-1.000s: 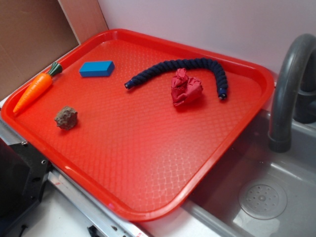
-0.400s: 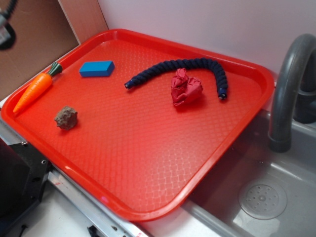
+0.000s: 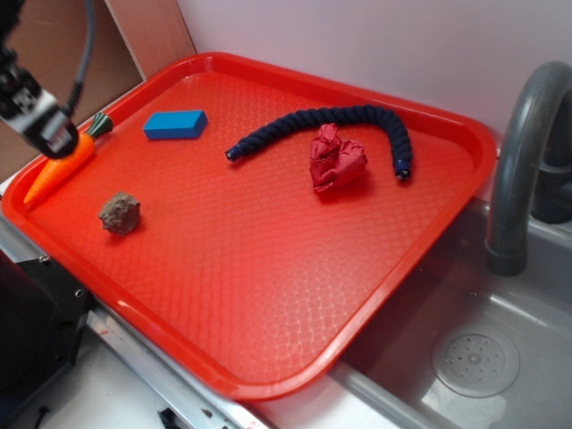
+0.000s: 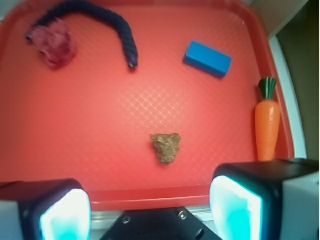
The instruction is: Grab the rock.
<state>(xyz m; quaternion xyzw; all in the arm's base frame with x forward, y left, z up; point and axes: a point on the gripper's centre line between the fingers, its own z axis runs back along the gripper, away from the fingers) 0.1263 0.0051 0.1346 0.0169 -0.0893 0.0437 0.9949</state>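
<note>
I see a red tray point(image 3: 268, 268) of glossy moulded plastic, its floor stamped with a fine diamond texture that catches the light. On it, the rock point(image 3: 119, 213) looks rough, lumpy and matt, brown-grey. The blue block point(image 3: 175, 124) appears smooth, matt plastic. The carrot point(image 4: 267, 127) has a smooth, slightly shiny orange plastic skin. The dark blue rope point(image 3: 322, 121) is thick twisted fibre, and the red cloth point(image 3: 336, 159) is crumpled soft fabric. The grey faucet point(image 3: 518, 152) and sink point(image 3: 474, 357) look like smooth, dull plastic.
</note>
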